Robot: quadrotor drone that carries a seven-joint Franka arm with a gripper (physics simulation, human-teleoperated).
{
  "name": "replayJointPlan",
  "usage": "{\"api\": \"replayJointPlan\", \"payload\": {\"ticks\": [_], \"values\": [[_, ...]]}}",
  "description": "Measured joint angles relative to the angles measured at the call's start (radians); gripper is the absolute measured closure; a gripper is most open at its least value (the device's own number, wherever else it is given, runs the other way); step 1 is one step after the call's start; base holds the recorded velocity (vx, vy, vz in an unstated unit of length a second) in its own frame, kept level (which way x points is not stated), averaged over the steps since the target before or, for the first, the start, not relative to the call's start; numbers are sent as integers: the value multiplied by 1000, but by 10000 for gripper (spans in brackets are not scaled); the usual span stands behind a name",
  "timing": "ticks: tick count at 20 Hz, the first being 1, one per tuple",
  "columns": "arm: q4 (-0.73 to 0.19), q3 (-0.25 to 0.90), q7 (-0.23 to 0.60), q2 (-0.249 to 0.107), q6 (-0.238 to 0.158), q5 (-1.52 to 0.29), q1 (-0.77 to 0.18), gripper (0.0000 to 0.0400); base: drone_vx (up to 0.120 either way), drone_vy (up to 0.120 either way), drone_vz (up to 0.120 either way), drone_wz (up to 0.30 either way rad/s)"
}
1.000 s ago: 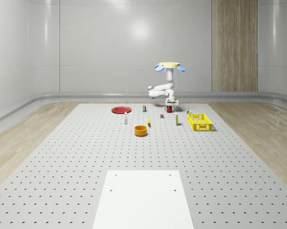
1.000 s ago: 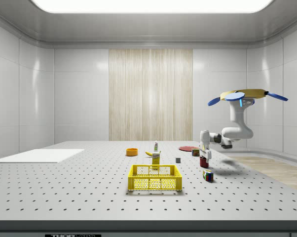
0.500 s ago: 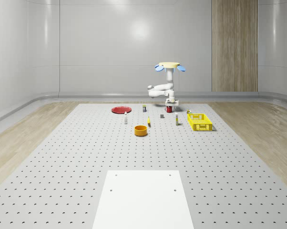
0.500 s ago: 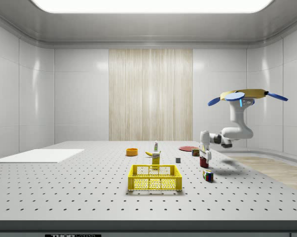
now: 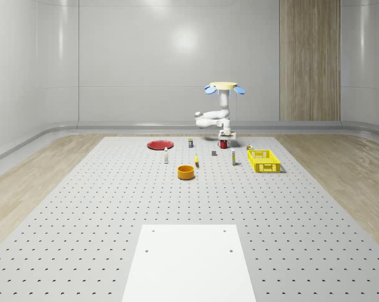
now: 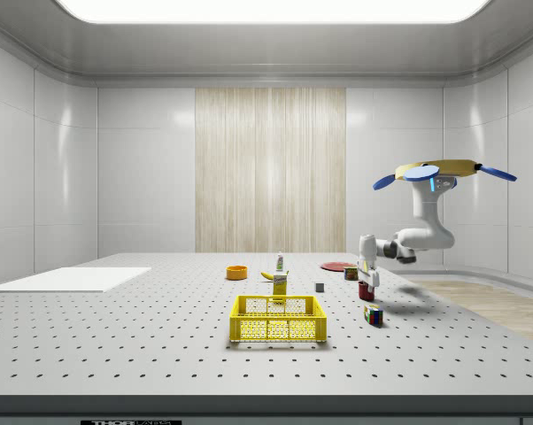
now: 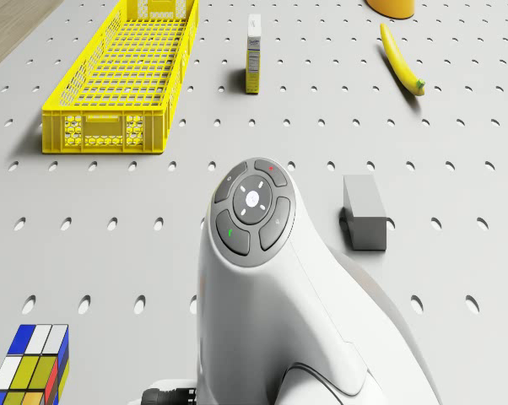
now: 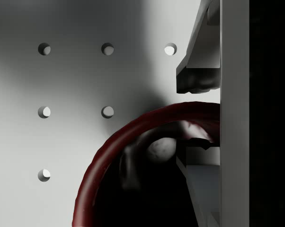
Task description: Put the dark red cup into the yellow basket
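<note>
Straddling dark red cup (image 8: pixel 133 189) rim: gripper (image 8: pixel 199 113); drone (image 6: pixel 439 170) hovering.

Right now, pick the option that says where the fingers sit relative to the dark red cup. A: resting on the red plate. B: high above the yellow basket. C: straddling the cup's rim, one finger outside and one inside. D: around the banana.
C: in the wrist view one of the fingers sits outside the rim of the dark red cup and the other reaches inside it; the side view puts the gripper down at the cup, away from the yellow basket.
</note>
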Motion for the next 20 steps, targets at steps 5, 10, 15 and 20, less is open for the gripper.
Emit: {"api": "replayJointPlan", "payload": {"ticks": [5,10,15,20], "values": [[1,3,4,-15,14,7,-4,292,0,0,0,0],[-4,52,13,-23,8,56,-12,298,0,0,16,0],[-9,120,25,-32,-2,125,-22,299,80,88,120,0],[-10,154,32,-47,5,161,-29,300,120,120,120,0]]}}
